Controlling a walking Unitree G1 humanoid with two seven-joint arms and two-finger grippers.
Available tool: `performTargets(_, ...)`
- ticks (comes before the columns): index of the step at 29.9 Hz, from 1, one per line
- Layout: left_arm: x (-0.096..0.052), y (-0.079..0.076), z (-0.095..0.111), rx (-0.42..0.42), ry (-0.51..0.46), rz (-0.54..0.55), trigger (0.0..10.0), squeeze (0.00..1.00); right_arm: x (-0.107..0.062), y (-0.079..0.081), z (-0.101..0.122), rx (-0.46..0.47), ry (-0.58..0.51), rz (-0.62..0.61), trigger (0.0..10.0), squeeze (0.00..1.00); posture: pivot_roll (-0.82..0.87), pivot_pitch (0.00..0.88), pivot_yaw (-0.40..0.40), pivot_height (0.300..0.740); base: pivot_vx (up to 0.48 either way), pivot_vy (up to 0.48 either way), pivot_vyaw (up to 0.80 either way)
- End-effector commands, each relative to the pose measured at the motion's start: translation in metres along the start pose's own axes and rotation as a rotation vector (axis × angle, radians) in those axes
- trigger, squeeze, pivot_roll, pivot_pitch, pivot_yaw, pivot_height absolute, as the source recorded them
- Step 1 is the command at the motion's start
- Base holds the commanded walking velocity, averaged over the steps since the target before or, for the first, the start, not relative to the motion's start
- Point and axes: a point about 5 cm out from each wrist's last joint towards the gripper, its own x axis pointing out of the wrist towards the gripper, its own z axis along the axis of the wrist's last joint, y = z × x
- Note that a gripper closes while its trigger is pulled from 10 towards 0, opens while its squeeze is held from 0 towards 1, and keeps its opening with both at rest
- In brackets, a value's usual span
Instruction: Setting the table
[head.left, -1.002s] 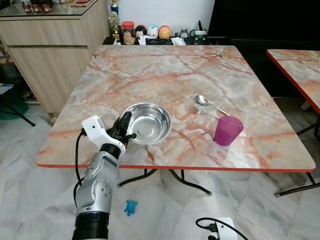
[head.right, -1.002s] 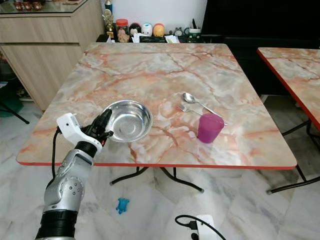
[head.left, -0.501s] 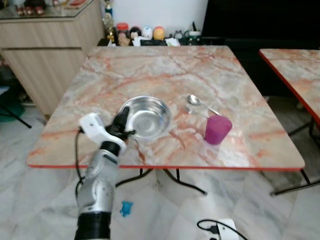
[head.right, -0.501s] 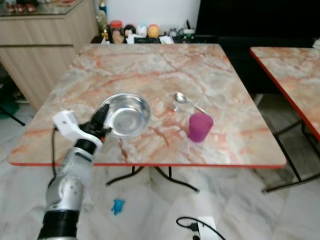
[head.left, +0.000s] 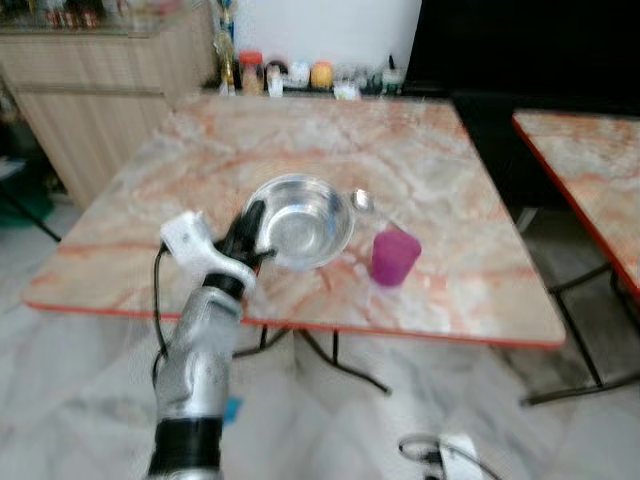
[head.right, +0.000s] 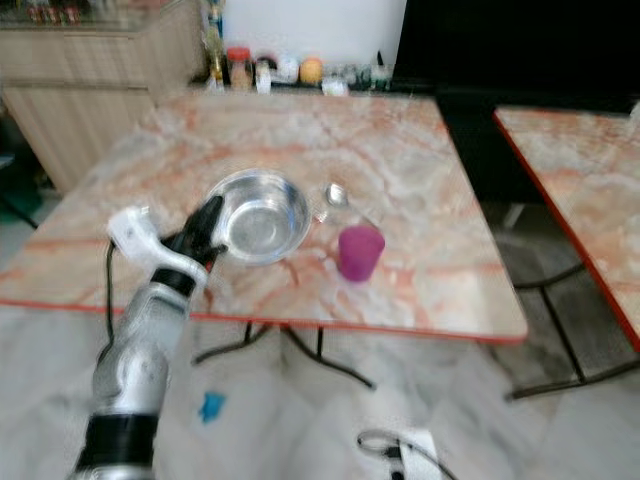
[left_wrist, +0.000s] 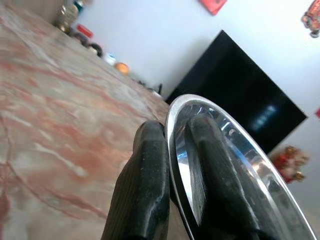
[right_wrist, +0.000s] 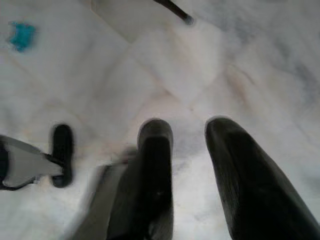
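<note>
Left gripper (head.left: 251, 232) clamping bowl (head.left: 301, 220) rim

Far half of table (head.left: 300, 140) bare, cup (head.left: 394, 256) & spoon (head.left: 362, 200) crowd bowl's (head.left: 300, 220) right, jars (head.left: 270, 72) line back edge

The marble-patterned worktop (head.left: 200, 160) has an orange-red edge and stands on dark metal legs over a pale marble floor (head.left: 420, 400). A steel bowl (head.left: 300, 220) is held in the air near its front edge, its near rim pinched by the left hand (head.left: 250, 238). Just past the bowl, on the side away from the hand, lies what looks like a spoon (head.left: 362, 201), too blurred to be sure. A purple cup (head.left: 394, 256) stands upright beside it, a little farther from the hand than the bowl.
</note>
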Motion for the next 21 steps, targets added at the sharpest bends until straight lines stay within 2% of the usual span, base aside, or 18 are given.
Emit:
performTargets(1,0.0019,-0.0117,0.0018,-0.015,-0.023,-0.039,10.0,0.0,-0.0009,-0.0073,-0.0012,-0.004,0.004,-0.018,10.0,0.0,0.12,0.0,-0.044,0.74,0.0,-0.322,0.0)
performTargets(7,0.0045,-0.0182,0.0063,-0.017,-0.039,-0.064,10.0,0.0,-0.0008,-0.0067,-0.001,-0.005,0.003,-0.015,10.0,0.0,0.13,0.0,-0.042,0.74,0.0,-0.322,0.0)
performTargets(17,0.0051,-0.0196,0.005,-0.014,-0.029,-0.071,10.0,0.0,-0.0007,-0.0061,-0.0007,-0.002,0.002,-0.015,10.0,0.0,0.12,0.0,-0.037,0.74,0.0,-0.319,0.0)
performTargets(21,0.004,-0.0201,0.0025,0.012,-0.011,-0.08,10.0,0.0,-0.0007,-0.0062,-0.0005,-0.001,0.002,-0.015,10.0,0.0,0.12,0.0,-0.037,0.74,0.0,-0.321,0.0)
